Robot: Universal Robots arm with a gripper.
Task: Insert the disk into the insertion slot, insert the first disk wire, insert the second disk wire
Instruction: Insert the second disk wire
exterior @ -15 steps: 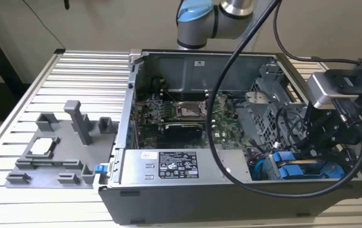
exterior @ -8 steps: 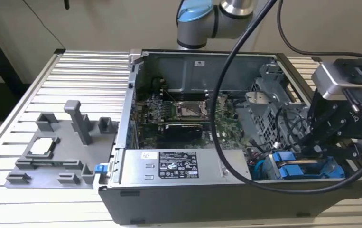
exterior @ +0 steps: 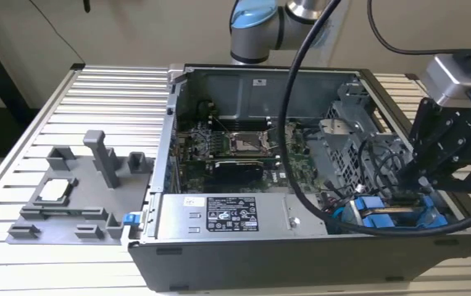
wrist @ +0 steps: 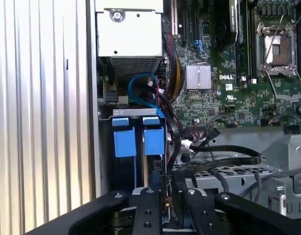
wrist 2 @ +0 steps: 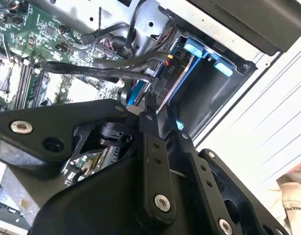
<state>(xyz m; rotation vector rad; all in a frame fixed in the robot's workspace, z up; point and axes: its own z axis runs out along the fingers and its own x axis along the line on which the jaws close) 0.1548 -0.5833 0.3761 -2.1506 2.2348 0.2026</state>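
Disk, blue-framed, edge-up in insertion slot

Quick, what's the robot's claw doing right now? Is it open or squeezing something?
Gripper: down at the blue-railed insertion slot among the black cables; it is partly open.

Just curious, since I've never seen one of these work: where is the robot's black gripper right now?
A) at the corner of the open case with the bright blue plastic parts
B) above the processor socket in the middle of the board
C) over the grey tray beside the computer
A: in the exterior view the gripper hangs at the blue-railed insertion slot in the case's corner.
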